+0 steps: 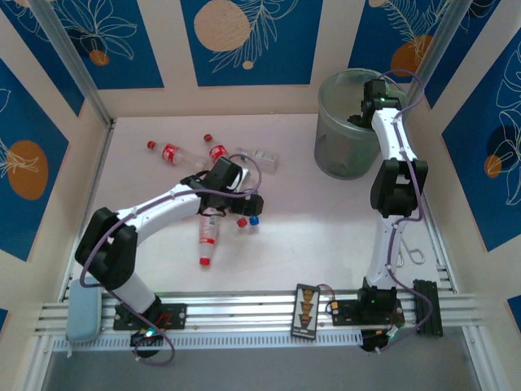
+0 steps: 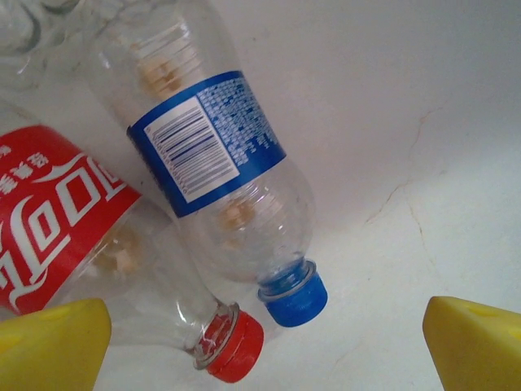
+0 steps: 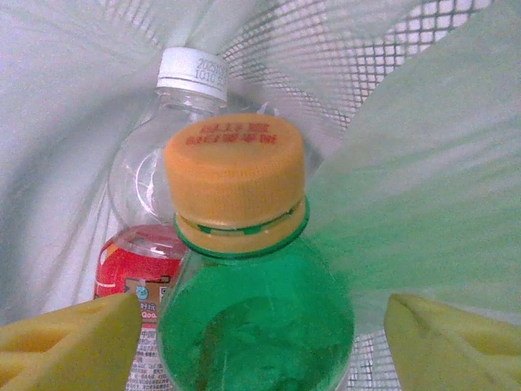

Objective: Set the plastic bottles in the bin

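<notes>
Right tool (image 3: 262, 346) open: yellow pads (image 3: 69, 342) apart, green bottle (image 3: 256, 326) between them. There is a clear gap on the bottle's right side; contact on the left cannot be told. Green bottle has an orange cap (image 3: 236, 167) with raised characters on top, not readable. Behind it is a white-cap bottle (image 3: 167, 155), with a date code on the cap starting 2020. Below that, a red label (image 3: 130, 273) with small print, "Qoo" just legible. Both bottles are inside the bin (image 3: 350, 57), which has a mesh wall and a pale green liner (image 3: 440, 163). In the top view this tool hangs over the bin's mouth, far right of the counter (image 1: 309, 212).

Left tool (image 2: 264, 346) wide open, pads at the lower corners, not closed on anything. Ahead of it two bottles lie on the counter, caps toward the tool. Blue-cap bottle (image 2: 220, 163): blue label, barcode, print too small to read. Red-cap bottle (image 2: 138, 277): red label, white Coca-Cola script, seen turned. The blue-cap one rests against the red-cap one.

Top view: more plastic bottles (image 1: 169, 152) loose on the counter left of the bin, one red-labelled (image 1: 208, 235) beside the left arm.
</notes>
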`<act>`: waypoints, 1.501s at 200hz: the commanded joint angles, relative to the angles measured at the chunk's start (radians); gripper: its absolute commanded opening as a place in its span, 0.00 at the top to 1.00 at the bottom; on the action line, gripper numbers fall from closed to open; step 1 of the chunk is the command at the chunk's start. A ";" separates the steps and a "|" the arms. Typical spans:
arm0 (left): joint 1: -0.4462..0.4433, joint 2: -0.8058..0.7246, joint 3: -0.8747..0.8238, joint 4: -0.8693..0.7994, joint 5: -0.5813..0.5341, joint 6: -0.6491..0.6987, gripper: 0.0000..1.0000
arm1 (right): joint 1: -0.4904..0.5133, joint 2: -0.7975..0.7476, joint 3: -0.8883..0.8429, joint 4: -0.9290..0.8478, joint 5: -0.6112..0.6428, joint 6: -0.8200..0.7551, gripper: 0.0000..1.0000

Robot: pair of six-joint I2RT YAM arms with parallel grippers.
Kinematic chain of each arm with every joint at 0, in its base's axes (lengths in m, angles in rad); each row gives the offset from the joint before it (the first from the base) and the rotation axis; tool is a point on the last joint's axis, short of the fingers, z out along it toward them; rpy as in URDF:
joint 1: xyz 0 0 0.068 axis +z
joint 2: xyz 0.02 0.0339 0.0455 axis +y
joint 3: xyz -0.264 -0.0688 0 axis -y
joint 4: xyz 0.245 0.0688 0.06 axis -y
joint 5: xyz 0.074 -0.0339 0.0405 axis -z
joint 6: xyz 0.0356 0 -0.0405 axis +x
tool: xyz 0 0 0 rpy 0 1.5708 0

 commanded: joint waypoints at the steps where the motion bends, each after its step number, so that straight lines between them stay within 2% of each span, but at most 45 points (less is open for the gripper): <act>1: -0.005 -0.040 -0.015 -0.023 -0.026 -0.026 0.02 | 0.003 -0.014 0.046 -0.023 -0.008 -0.017 0.19; 74: -0.008 -0.044 -0.005 -0.037 -0.031 -0.038 0.02 | 0.032 -0.128 0.074 -0.086 -0.057 -0.032 0.19; 100: -0.017 -0.021 0.025 -0.078 -0.112 -0.123 0.10 | 0.044 -0.218 0.054 -0.084 -0.093 -0.033 0.17; 131: -0.050 0.025 0.093 -0.129 -0.168 -0.141 0.14 | 0.071 -0.367 -0.041 -0.009 -0.097 -0.034 0.16; 161: -0.078 0.083 0.163 -0.149 -0.175 -0.166 0.16 | 0.097 -0.528 -0.166 0.062 -0.127 -0.006 0.16; 210: -0.102 0.202 0.259 -0.169 -0.198 -0.225 0.20 | 0.146 -0.763 -0.417 0.150 -0.286 0.085 0.16; 254: -0.103 0.270 0.274 -0.179 -0.226 -0.254 0.23 | 0.158 -0.881 -0.583 0.193 -0.359 0.121 0.17; 300: -0.103 0.313 0.263 -0.154 -0.217 -0.273 0.24 | 0.145 -0.933 -0.670 0.215 -0.404 0.129 0.17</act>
